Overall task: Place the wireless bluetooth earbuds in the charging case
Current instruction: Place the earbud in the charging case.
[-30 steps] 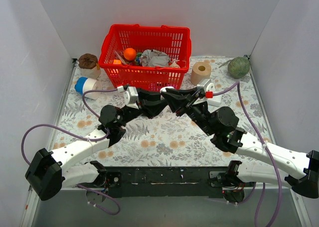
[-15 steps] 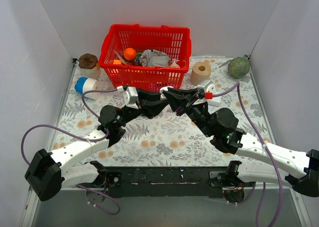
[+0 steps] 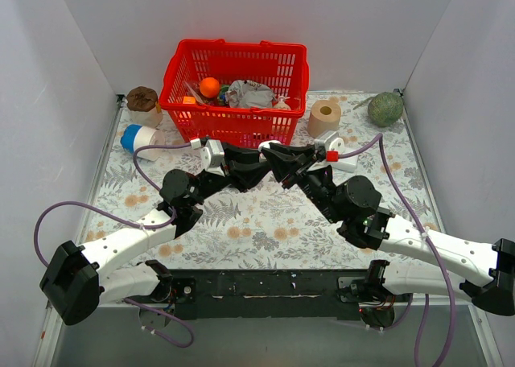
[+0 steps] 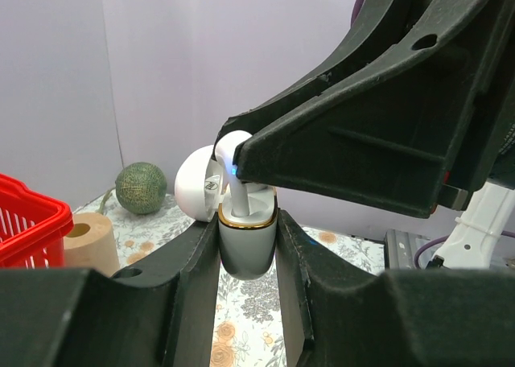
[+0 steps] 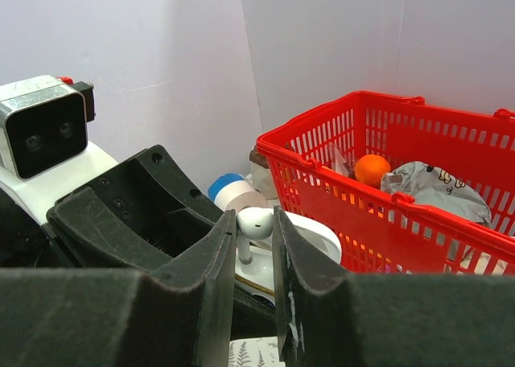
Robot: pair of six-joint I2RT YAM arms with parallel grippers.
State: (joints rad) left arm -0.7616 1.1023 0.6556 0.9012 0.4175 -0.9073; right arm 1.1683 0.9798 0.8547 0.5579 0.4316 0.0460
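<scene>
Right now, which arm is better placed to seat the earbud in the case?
Right. The right gripper pinches the white earbud, its stem entering the open charging case; the left gripper only clamps that case.

The left gripper clamps the upright charging case between its fingers, lid hinged open, while the right gripper from above pinches a white earbud whose stem dips into the case's gold-rimmed top

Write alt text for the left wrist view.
The left pincer grips an open white charging case upright, while the right pincer holds a white earbud with its stem entering the case. Behind stand a green melon, a paper roll and a red basket.
</scene>
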